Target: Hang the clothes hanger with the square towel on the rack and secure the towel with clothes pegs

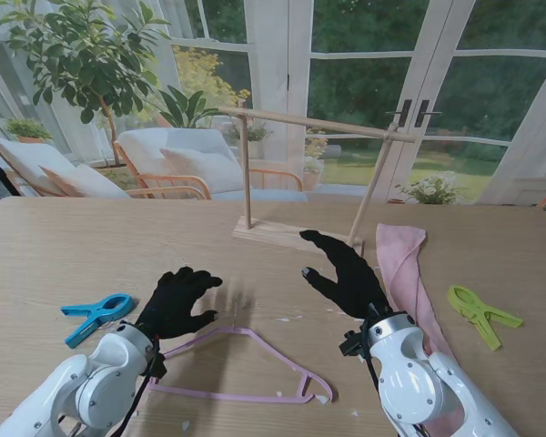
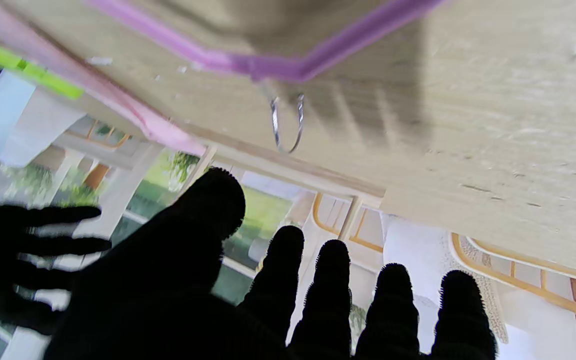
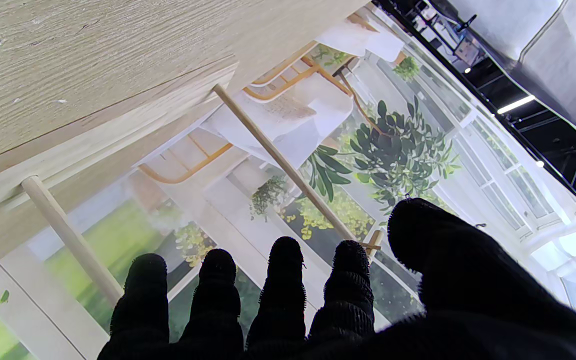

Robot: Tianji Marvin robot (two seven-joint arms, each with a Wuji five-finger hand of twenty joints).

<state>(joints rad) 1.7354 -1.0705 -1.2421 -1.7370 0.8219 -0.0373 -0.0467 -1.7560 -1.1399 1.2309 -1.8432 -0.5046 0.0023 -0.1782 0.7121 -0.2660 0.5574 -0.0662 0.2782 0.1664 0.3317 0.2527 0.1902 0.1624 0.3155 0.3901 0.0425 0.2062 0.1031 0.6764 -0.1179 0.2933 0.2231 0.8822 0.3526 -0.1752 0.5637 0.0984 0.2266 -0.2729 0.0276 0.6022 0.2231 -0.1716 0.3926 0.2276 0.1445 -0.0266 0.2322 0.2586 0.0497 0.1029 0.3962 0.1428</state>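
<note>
Hanger (image 1: 255, 369) flat on the table (image 1: 55, 246), near side, between both arms; nothing hung on the rack (image 1: 309, 173) at the far centre.
Left hand (image 1: 176, 303) hovers over the hanger's left end, fingers spread, holding nothing. Right hand (image 1: 346, 269) sits just left of the pink towel (image 1: 409, 273), fingers extended and apart, also holding nothing. Blue peg (image 1: 96, 316) lies far left, close beside the left hand, green peg (image 1: 482, 314) far right, well apart from the hands. Left wrist view shows the hanger's metal hook (image 2: 286, 125) lying on the table.
</note>
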